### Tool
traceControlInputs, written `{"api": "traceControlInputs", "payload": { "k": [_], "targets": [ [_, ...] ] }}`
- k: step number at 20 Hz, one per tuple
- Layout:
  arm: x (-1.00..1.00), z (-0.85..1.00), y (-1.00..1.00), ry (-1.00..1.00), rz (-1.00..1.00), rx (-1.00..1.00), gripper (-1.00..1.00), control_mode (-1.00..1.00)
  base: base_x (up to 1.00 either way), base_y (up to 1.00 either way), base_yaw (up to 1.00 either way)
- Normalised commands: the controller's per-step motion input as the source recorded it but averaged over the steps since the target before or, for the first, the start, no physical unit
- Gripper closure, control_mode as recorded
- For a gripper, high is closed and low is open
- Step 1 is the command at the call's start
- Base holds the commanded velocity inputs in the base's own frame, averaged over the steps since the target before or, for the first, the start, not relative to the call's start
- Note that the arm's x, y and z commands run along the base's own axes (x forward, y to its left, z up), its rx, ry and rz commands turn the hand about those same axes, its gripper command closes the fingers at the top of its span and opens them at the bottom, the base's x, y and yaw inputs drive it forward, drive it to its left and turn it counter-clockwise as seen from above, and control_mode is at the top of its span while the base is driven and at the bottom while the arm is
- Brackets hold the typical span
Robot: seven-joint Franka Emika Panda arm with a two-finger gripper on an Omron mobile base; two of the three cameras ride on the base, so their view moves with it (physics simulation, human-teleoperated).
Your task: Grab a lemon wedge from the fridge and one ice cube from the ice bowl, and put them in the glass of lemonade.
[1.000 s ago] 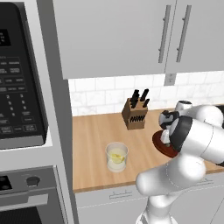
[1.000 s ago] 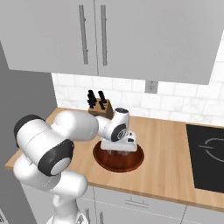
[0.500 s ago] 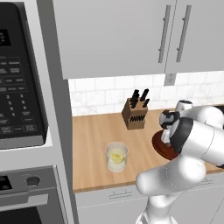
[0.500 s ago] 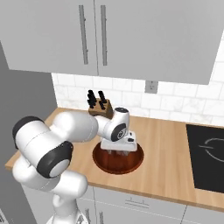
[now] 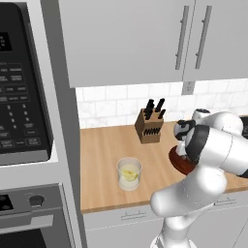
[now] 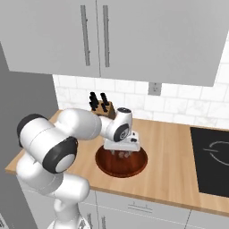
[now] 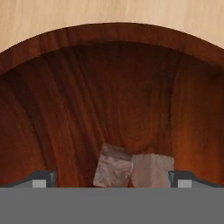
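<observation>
The hand (image 7: 109,178) was held wide open and empty over the ice bowl (image 6: 141,166) near the bench's front edge, where two small, hard, probably slippery ice cubes (image 7: 131,170) lay touching, best pinched singly across flat faces

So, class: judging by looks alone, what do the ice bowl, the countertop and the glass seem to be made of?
The ice bowl looks like dark polished wood: reddish-brown with streaky grain. The countertop seems pale matte wood, with faint lengthwise grain. The glass of lemonade appears to be clear glass or plastic, since the yellow drink shows through its wall.
</observation>
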Motion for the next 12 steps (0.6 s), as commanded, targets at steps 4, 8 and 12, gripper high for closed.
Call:
{"api": "traceControlInputs", "payload": {
  "k": [4, 8, 12],
  "targets": [
    [-0.21, -0.02, 0.0, 0.0, 0.0, 0.0, -1.0, -1.0, 0.0, 0.0, 0.0],
    [-0.23, 0.0, 0.0, 0.0, 0.02, 0.0, -1.0, -1.0, 0.0, 0.0, 0.0],
    [0.0, -0.05, 0.09, 0.0, 0.09, 0.0, -1.0, -1.0, 0.0, 0.0, 0.0]
  ]
}}
